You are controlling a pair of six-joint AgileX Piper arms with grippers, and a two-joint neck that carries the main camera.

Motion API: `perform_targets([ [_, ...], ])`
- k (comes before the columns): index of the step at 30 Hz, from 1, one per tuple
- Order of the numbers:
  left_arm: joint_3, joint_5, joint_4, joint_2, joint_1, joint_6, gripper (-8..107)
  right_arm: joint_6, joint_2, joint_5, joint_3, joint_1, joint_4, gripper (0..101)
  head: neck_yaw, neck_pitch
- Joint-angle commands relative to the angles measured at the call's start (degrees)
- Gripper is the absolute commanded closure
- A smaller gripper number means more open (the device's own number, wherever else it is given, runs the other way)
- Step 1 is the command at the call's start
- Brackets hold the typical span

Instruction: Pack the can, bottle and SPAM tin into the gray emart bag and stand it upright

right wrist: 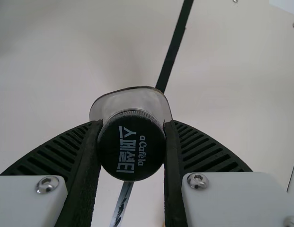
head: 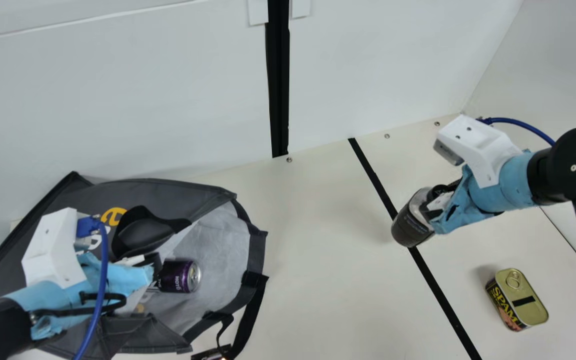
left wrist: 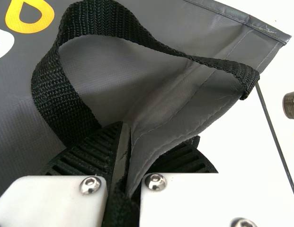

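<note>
In the main view, the purple metal can (head: 180,276) lies in the open mouth of the gray fabric emart bag (head: 168,192). The left gripper (head: 151,264) is at the bag's edge; the right gripper (head: 432,205) holds the dark, black-capped bottle (head: 411,222). The gold-topped SPAM tin (head: 524,296) stands on the cream table (head: 318,280).

In the left wrist view, the left gripper (left wrist: 128,161) pinches the bag's fabric.

In the right wrist view, the right gripper (right wrist: 131,137) clamps the bottle's cap.

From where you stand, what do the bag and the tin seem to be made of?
The bag looks like smooth coated fabric, given its slight sheen and stitched seams, though it could be plastic. The tin looks metal: glossy, gold-coloured top.
</note>
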Motion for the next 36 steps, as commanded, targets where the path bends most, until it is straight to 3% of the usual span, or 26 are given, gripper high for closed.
perform_targets([
  [1, 0.0, 0.0, 0.0, 0.0, 0.0, 0.0, 107, 0.3, -0.97, -0.08, 0.55, 1.31, -0.22, 101, -0.14, -1.3],
  [23, 0.0, 0.0, 0.0, 0.0, 0.0, 0.0, 107, 1.96, -11.38, -0.08, 8.76, 15.64, -1.0, 101, -0.14, -1.3],
  [36, 0.0, 0.0, 0.0, 0.0, 0.0, 0.0, 107, 6.02, -16.57, -0.08, 12.41, 26.64, -2.76, 101, -0.14, -1.3],
])
